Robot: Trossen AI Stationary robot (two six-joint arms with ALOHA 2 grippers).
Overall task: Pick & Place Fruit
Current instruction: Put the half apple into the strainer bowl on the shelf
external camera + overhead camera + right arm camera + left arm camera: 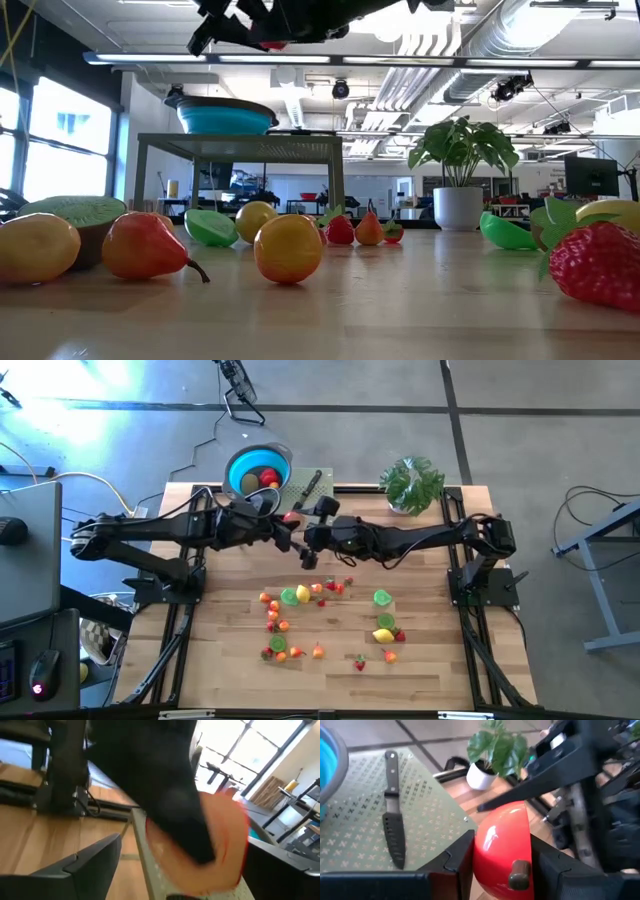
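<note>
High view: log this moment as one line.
left pincer: shut on red apple | right pincer: open beside it | blue bowl: holds fruit

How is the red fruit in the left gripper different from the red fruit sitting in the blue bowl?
The red fruit piece is clamped in the left gripper, held in the air above the table; the red fruit in the bowl lies loose inside the blue bowl. The held piece touches no other fruit, while the bowl one sits against a yellow piece. Both are red.
</note>
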